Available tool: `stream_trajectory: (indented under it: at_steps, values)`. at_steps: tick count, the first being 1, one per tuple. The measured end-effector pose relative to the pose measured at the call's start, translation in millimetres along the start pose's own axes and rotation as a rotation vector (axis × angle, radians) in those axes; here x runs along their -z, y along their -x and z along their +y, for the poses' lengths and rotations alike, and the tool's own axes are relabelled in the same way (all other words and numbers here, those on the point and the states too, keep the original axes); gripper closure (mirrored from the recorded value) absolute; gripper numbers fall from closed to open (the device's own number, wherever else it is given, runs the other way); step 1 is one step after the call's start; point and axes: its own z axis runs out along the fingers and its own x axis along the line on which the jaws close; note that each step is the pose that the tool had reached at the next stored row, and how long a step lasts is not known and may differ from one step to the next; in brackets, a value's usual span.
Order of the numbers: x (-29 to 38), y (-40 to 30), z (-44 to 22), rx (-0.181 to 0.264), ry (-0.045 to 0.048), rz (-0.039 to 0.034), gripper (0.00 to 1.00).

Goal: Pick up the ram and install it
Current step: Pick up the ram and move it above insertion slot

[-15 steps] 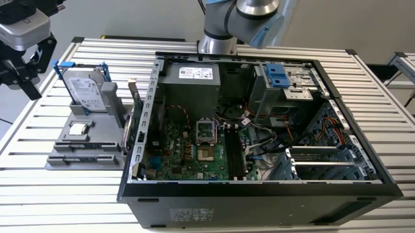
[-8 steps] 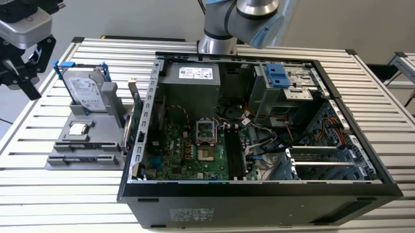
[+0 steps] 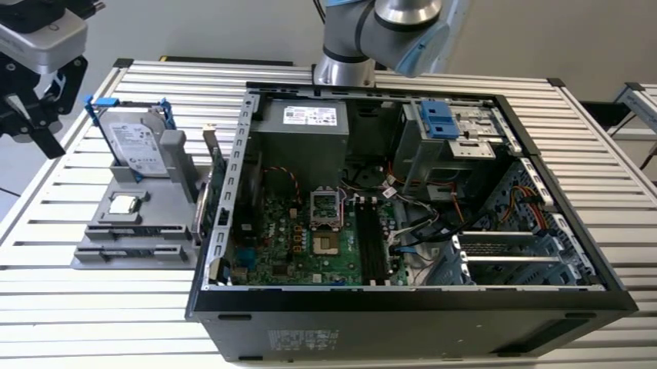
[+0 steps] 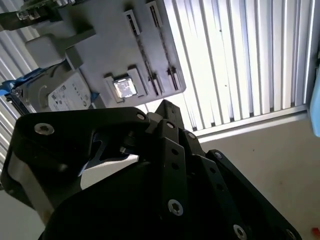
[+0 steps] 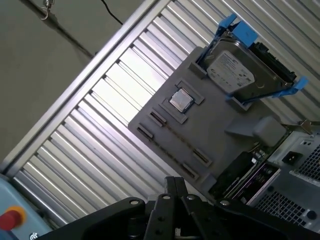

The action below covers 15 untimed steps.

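Dark and narrow when seen edge-on, a long strip taken to be the ram (image 3: 367, 240) is seen standing in a long holder of the grey fixture, at the lower left of the exterior view. Whether it is fully seated cannot be told. It is outside the open computer case (image 3: 411, 296) and lies well apart from the gripper (image 3: 36, 127), which is found at the upper left of that frame, past the grey fixture (image 3: 134, 231).

On that fixture a hard drive with blue clips (image 3: 138, 142) is held upright and a small silver chip (image 3: 125, 204) is laid flat. A thin card (image 3: 214, 181) is stood on edge between fixture and case.

The arm's base (image 3: 344, 65) is seen at the top centre behind the case, and the wrist is held out over the slatted table (image 3: 575, 154) at the exterior view's left.

In both wrist views the gripper is seen pointed toward the fixture. Its fingers (image 4: 172, 130) are drawn together to one tip, and nothing is gripped between them.
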Motion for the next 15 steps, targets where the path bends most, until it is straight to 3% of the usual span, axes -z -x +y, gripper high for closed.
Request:
stream_trajectory:
  at_steps: [15]
  values:
    - [0.0, 0.0, 0.1, 0.139, 0.0014, 0.0066, 1.0]
